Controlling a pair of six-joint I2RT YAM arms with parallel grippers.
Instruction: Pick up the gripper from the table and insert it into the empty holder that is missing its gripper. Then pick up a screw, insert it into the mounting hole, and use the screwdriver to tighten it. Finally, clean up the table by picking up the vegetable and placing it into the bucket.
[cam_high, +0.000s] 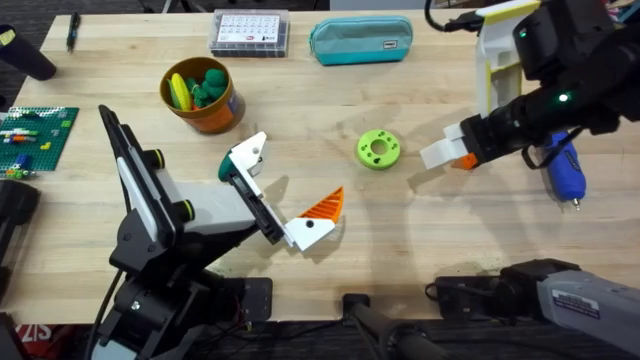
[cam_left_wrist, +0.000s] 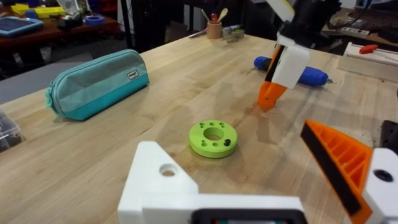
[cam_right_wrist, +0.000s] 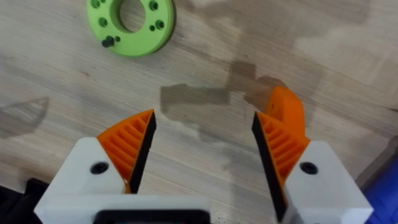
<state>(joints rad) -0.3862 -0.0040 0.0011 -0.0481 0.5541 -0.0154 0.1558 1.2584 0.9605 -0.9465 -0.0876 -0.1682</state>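
Jaws spread wide and holding nothing on both arms. The left gripper lies low over the counter near the middle of its near edge, its one orange ribbed pad turned toward the work and its other holder empty. That looks like a waiting pose that leaves the centre free for the other arm.

Near the far-left corner stands the bucket, an orange-brown pot already holding green and yellow pieces. It sits clear of the working area, apparently so the vegetable can go in last.

A clear parts box by the far edge carries a printed grid too small to read. Beside it lies a teal zip pouch with a small white label, its lettering unreadable.

At the counter's centre sits a green ring with several small holes and a dark screw standing in one of them. Placed between the arms, it is within either's reach.

Near the right edge, the right gripper hovers low beside the loose orange gripper piece, its pads well apart and the ring off to one side; judging by that, it is lining up on the orange piece. The blue screwdriver lies flat just behind it, close to the right edge, handy for the tightening step.
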